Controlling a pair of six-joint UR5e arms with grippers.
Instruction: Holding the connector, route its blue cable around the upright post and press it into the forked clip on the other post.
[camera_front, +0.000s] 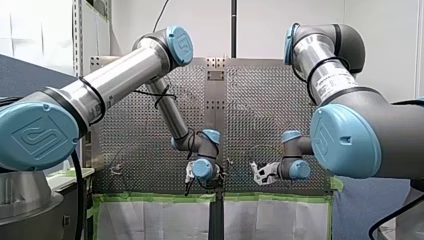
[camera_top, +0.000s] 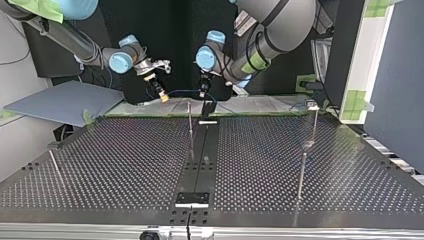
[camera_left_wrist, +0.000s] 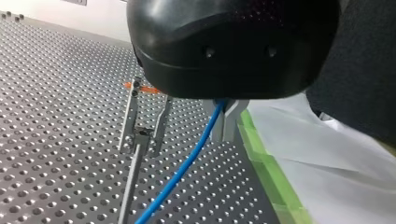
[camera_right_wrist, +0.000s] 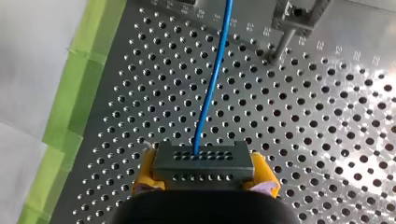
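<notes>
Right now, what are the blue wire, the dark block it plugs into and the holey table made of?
The blue wire looks like glossy plastic coating. The dark block seems matte plastic, dull grey. The holey table looks metal: shiny, with bright glare.

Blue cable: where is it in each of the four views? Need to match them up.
Front view: too thin to make out.
Top view: blue cable arcs between my right gripper and my left gripper.
Left wrist view: runs out from between the left gripper's fingers, over the table.
Right wrist view: leaves the connector in my right gripper and runs ahead.
Shared landmark: green tape on the table's edge.
</notes>
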